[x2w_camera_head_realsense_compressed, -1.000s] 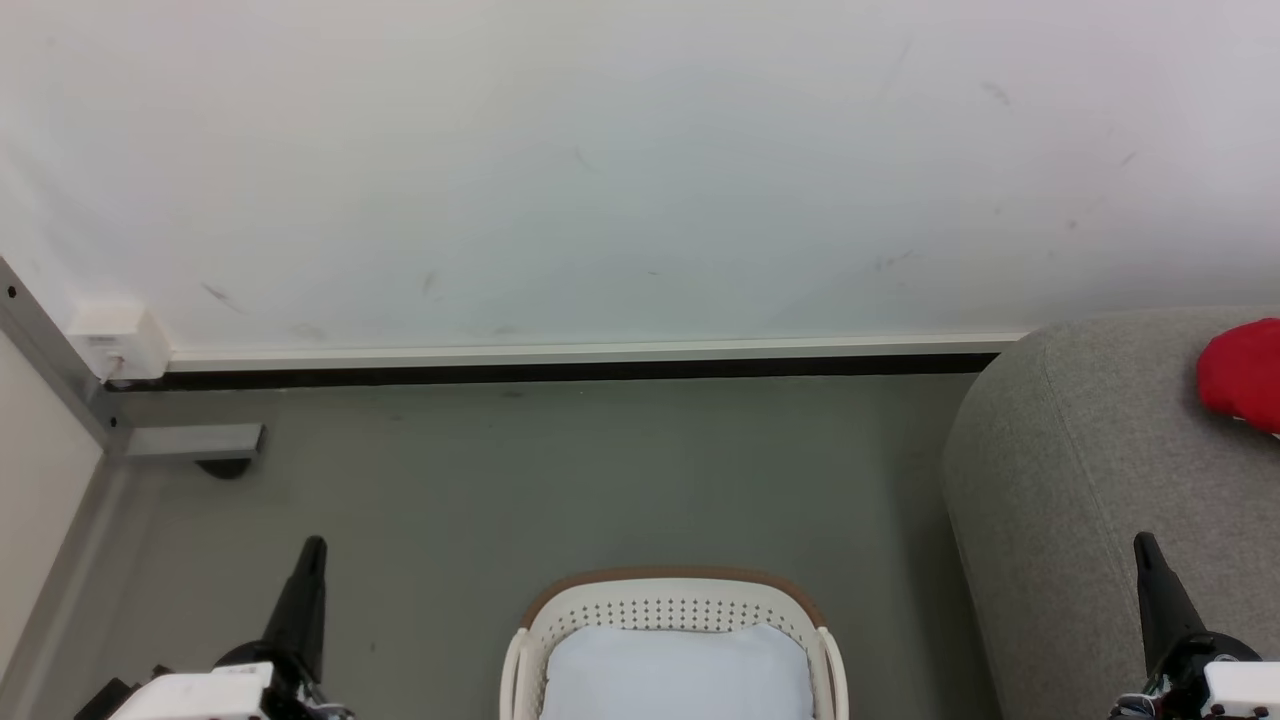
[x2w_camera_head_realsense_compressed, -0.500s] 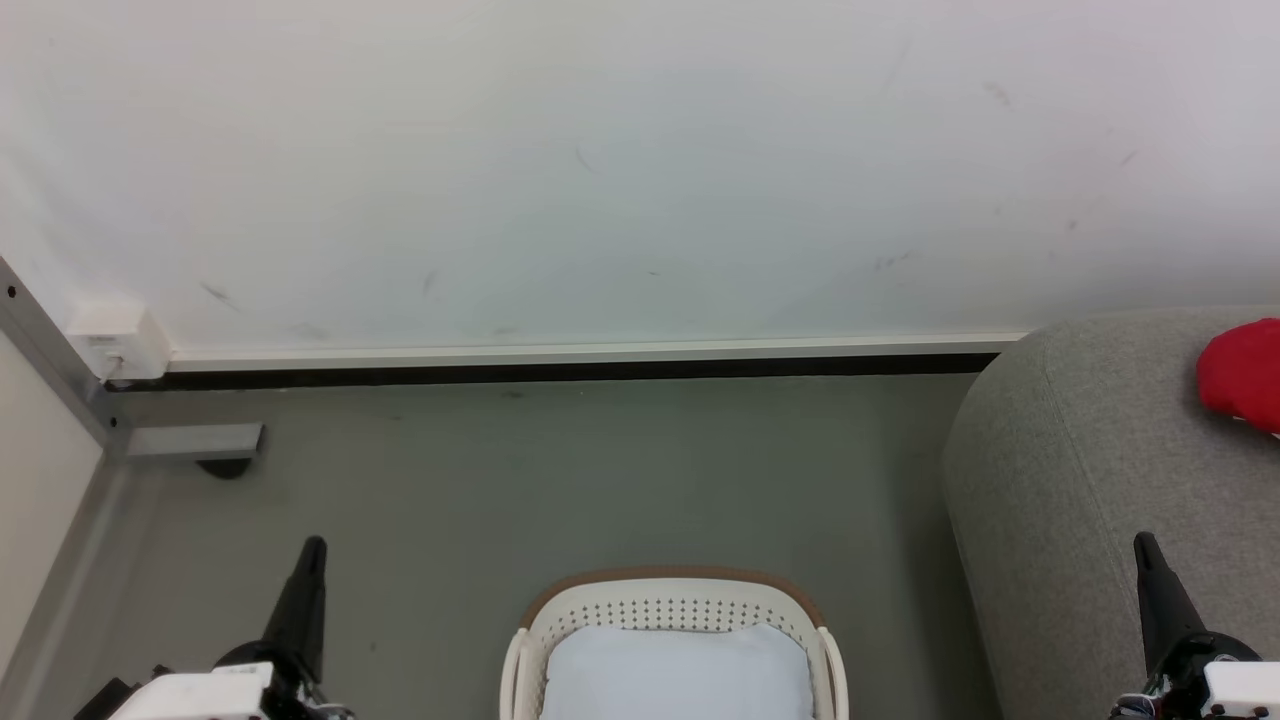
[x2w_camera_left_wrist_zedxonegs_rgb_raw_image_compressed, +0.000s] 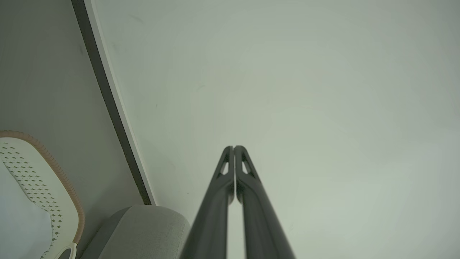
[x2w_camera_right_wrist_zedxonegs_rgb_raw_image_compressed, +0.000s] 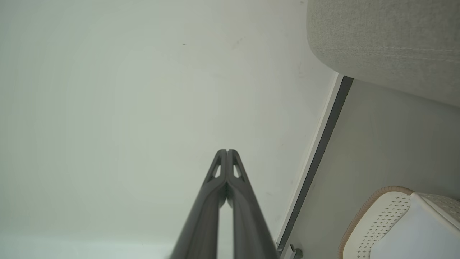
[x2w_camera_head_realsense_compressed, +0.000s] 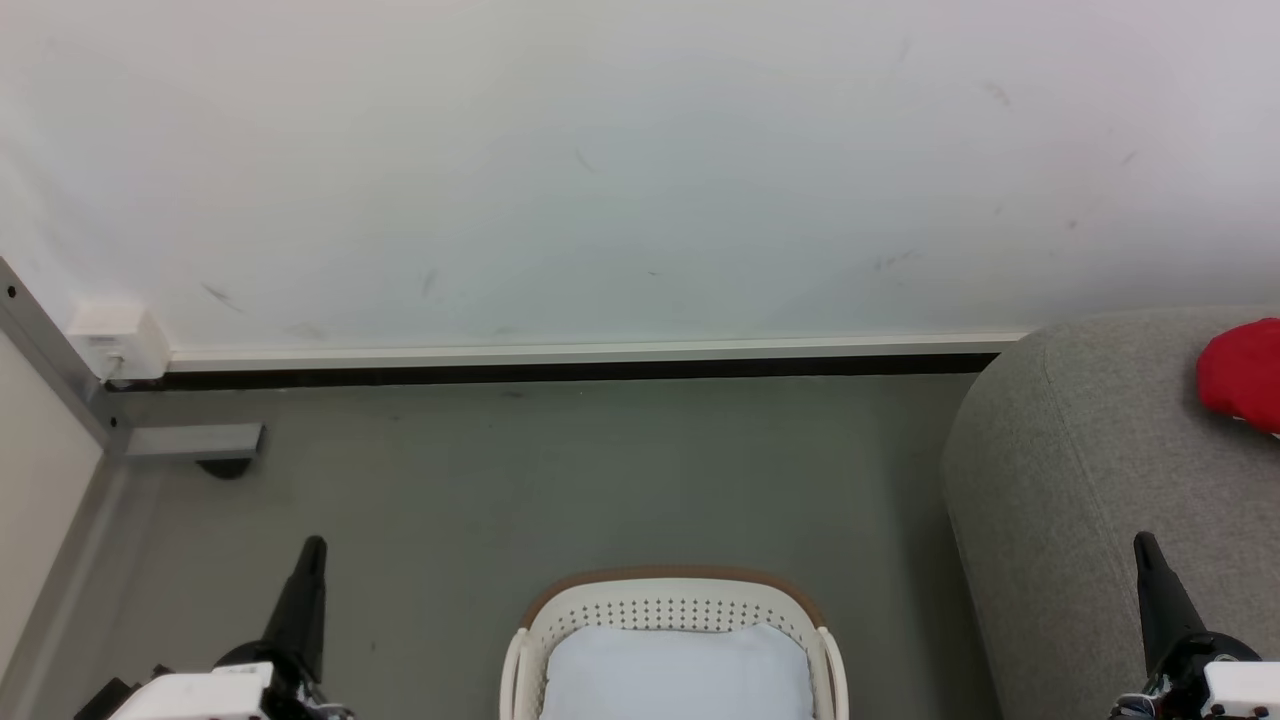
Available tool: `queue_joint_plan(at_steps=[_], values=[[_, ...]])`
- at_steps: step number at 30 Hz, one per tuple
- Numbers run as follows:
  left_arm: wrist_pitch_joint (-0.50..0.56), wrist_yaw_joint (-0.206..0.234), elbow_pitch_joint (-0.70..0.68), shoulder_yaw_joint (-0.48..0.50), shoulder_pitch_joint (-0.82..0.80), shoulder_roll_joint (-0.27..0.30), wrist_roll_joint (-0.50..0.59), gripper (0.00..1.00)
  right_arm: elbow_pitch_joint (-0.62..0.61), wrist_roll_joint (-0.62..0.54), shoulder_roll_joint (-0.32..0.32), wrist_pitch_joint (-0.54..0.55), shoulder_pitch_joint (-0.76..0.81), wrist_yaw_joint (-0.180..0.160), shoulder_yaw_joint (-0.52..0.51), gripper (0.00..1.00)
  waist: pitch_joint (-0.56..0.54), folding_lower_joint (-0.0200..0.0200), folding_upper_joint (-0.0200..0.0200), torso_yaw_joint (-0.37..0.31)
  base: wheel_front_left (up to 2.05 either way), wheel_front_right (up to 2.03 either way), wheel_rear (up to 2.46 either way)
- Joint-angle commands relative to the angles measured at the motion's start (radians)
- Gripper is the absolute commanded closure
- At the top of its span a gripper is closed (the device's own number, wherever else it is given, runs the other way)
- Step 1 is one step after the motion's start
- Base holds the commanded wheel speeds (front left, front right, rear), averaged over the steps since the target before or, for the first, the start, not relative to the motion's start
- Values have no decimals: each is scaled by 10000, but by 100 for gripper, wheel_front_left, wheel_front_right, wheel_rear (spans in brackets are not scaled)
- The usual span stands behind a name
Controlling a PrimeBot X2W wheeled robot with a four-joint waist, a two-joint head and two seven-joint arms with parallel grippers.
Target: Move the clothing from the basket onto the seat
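Observation:
The red clothing (x2w_camera_head_realsense_compressed: 1243, 374) lies on top of the grey seat (x2w_camera_head_realsense_compressed: 1080, 470) at the head view's right edge, partly cut off. The cream basket (x2w_camera_head_realsense_compressed: 672, 604) with its brown rim stands on the floor at bottom centre, holding a pale white cloth (x2w_camera_head_realsense_compressed: 678, 672). My left gripper (x2w_camera_head_realsense_compressed: 314, 546) is shut and empty at the lower left, well left of the basket. At the lower right my right gripper (x2w_camera_head_realsense_compressed: 1143, 541) is shut and empty, in front of the seat's side. In the wrist views, the left gripper (x2w_camera_left_wrist_zedxonegs_rgb_raw_image_compressed: 234, 147) and right gripper (x2w_camera_right_wrist_zedxonegs_rgb_raw_image_compressed: 227, 150) point at the white wall, tips pressed together.
A white wall (x2w_camera_head_realsense_compressed: 600, 170) with a dark baseboard (x2w_camera_head_realsense_compressed: 560, 372) runs behind the grey floor (x2w_camera_head_realsense_compressed: 560, 480). A grey metal frame with a floor bracket (x2w_camera_head_realsense_compressed: 190, 442) and a white box (x2w_camera_head_realsense_compressed: 118, 340) sits at the left. The basket rim (x2w_camera_left_wrist_zedxonegs_rgb_raw_image_compressed: 54, 169) and seat corner (x2w_camera_left_wrist_zedxonegs_rgb_raw_image_compressed: 143, 230) show in the left wrist view.

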Motion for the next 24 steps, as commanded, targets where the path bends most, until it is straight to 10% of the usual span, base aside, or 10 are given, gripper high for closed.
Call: queue_joint_plan(at_steps=[1, 24], values=[[35, -40, -36, 19, -88, 69, -141, 100, -51, 7, -78, 41, -125, -21, -41, 100, 0, 0, -1, 0, 0, 0, 0], [34, -40, -36, 18, -87, 69, -141, 100, -51, 8, -78, 40, -126, -21, -40, 100, 0, 0, -1, 0, 0, 0, 0]])
